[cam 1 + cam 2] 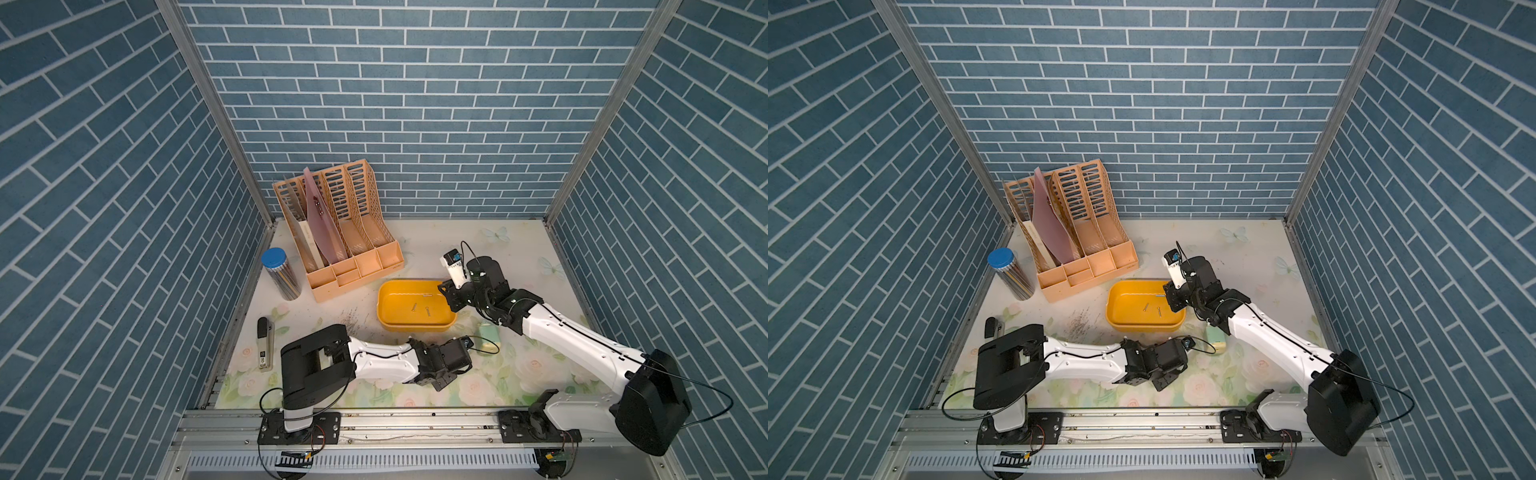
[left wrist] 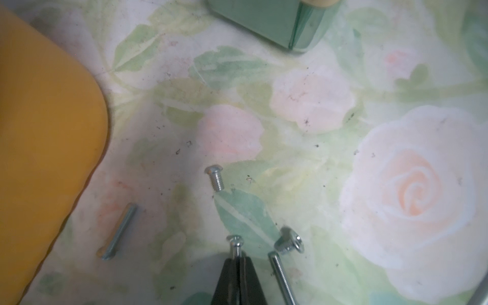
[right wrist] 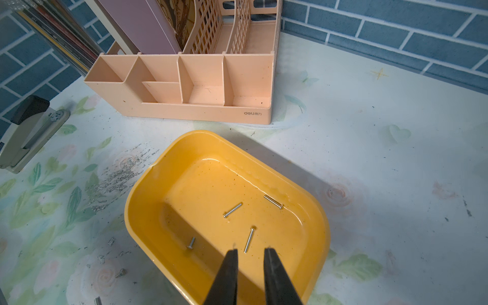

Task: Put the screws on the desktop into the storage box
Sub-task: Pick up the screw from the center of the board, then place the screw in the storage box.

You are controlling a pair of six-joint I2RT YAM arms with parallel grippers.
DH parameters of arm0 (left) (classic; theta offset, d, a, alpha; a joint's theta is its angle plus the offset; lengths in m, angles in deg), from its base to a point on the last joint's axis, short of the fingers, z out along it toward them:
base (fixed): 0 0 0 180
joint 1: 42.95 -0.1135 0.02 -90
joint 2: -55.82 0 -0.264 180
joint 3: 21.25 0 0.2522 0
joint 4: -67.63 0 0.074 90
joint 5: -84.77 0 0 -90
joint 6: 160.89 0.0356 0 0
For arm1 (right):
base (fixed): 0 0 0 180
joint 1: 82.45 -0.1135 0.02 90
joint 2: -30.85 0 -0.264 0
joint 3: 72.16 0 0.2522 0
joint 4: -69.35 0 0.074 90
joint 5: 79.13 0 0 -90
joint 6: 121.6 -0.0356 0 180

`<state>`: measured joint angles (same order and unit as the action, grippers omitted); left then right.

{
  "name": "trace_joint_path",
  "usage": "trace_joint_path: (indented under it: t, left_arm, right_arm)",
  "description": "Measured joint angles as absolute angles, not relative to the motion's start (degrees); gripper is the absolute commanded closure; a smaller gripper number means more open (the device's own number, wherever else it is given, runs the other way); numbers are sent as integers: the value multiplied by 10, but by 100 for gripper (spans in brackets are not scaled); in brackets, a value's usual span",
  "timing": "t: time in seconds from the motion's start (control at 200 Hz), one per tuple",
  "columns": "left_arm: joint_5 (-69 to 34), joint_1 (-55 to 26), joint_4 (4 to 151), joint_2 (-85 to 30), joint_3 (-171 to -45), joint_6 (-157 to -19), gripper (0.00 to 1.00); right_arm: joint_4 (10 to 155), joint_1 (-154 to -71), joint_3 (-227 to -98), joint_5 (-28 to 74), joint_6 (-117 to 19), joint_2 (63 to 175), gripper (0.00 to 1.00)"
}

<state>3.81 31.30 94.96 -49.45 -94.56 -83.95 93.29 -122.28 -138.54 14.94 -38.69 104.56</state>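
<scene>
Left wrist view: left hand (image 2: 238, 261) tight around one screw (image 2: 234, 244)

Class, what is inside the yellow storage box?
Four screws lie loose on the storage box floor. The right gripper fingers hide part of that floor, so more cannot be ruled out.

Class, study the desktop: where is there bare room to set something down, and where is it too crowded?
Free: the back strip of the desktop between the file organizer, back wall and storage box. Crowded: in front of the box, with loose screws, left gripper and green case.
</scene>
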Motion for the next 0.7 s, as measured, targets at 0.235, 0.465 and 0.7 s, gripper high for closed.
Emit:
trace_joint_path:
  t: [0.235,0.465,0.7]
  left_arm:
    - [69,315,952,-446,-909,-832,100]
    - [90,285,948,-346,-906,-813,100]
    - [76,173,948,-331,-930,-781,100]
  right_arm:
    - [928,-1223,-1380,127,-388,1009,79]
    - [918,-1222,-1371,103,-388,954,78]
    - [922,-1222,-1334,93,-401,888,78]
